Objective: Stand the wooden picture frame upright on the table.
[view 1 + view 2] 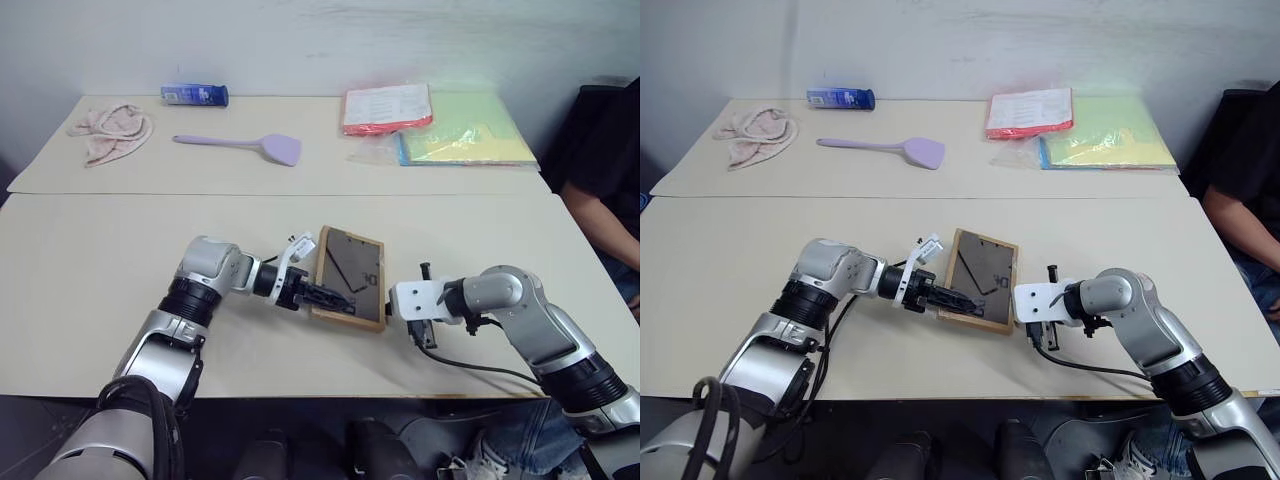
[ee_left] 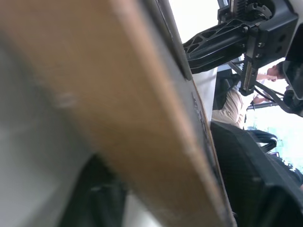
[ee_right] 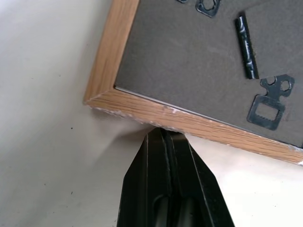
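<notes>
Over the cream table (image 1: 90, 300) the wooden picture frame (image 1: 349, 277) is tilted, its back showing, between both grippers. It looks light, stiff and hard, so grab its wood edge. The left gripper (image 1: 330, 297) reaches over that edge, fingers partly open, grip unclear; the right gripper (image 3: 171, 142) is closed and empty, its tip against the rim.

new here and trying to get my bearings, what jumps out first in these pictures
The wooden picture frame is tilted up off the table near its front edge, back showing, with the left gripper at its left edge and the shut right gripper pressed against its right edge. Farther back lie a purple spatula and red and green folders.

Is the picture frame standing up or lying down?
Neither: the wooden picture frame is tilted up off the table, with its dark back showing.
</notes>
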Robot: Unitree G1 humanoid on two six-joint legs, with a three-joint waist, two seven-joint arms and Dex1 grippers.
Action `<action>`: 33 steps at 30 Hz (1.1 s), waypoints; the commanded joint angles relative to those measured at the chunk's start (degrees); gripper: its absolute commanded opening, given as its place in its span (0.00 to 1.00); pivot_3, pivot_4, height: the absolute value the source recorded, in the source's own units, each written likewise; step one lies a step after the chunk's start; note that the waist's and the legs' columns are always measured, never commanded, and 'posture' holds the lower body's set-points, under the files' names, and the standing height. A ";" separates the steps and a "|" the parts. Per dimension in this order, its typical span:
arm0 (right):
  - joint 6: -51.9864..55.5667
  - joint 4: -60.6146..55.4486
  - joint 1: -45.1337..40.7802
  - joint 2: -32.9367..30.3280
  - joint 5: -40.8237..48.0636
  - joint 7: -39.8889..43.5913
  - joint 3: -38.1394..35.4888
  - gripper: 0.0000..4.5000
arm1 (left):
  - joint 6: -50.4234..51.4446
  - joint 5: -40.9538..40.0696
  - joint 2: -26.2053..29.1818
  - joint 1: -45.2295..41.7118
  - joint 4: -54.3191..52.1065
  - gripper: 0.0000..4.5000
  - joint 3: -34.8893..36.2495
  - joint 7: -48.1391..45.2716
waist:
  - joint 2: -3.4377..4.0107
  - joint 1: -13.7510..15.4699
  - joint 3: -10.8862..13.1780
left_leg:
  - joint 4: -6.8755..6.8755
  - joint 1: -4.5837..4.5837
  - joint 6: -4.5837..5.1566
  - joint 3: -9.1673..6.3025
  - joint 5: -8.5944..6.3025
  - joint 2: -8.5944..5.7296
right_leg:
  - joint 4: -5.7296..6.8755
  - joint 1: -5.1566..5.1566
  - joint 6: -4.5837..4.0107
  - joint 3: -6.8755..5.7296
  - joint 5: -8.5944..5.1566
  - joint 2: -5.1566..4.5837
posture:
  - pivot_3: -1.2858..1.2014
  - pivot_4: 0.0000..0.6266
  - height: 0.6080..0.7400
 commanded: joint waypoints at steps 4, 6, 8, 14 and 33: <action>9.14 -8.75 5.96 0.56 8.35 -2.00 -7.43 0.00 | -0.79 -2.51 3.55 -0.54 -4.29 0.28 1.49 -3.75 | 0.02 0.13 0.12 | -0.04 -0.02 -0.02 0.00 0.01 0.00 | -0.02 -0.02 0.00 0.00 0.00 -0.01 | 0.52 0.24 1.00; 21.83 -16.22 7.04 0.70 18.89 -1.79 -15.04 0.04 | -1.34 -3.71 4.12 -0.61 -6.02 0.28 3.05 -4.49 | 0.10 0.24 0.24 | -0.01 -0.28 -0.07 -0.03 0.05 0.00 | 0.00 -0.25 0.00 0.00 0.00 -0.01 | 0.52 0.24 1.00; 33.15 -22.11 7.03 -0.51 29.03 -0.64 -20.85 0.12 | -2.02 -4.29 4.37 -0.88 -7.16 0.28 4.47 -4.56 | 0.30 0.29 0.38 | 0.42 -1.08 -0.07 -0.07 0.07 -0.03 | 0.29 -0.93 0.00 -0.01 0.00 -0.06 | 0.52 0.24 1.00; 54.11 -24.29 -3.77 2.75 48.06 -9.10 -29.77 0.60 | -5.29 -4.81 5.32 -0.87 -11.04 0.28 5.26 -5.52 | 0.32 0.09 0.40 | 0.54 -1.41 -0.09 -0.11 0.11 -0.03 | 0.48 -1.29 0.02 -0.04 0.02 -0.08 | 0.52 0.24 1.00; 54.80 -22.19 -13.25 6.45 57.03 -13.27 -21.72 1.00 | -12.33 -2.31 5.95 -0.43 -11.90 0.28 1.42 -6.91 | 0.36 0.22 0.44 | 0.54 -1.97 -0.05 -0.01 0.26 -0.14 | 0.66 -1.99 0.01 0.03 0.01 -0.14 | 0.52 0.24 1.00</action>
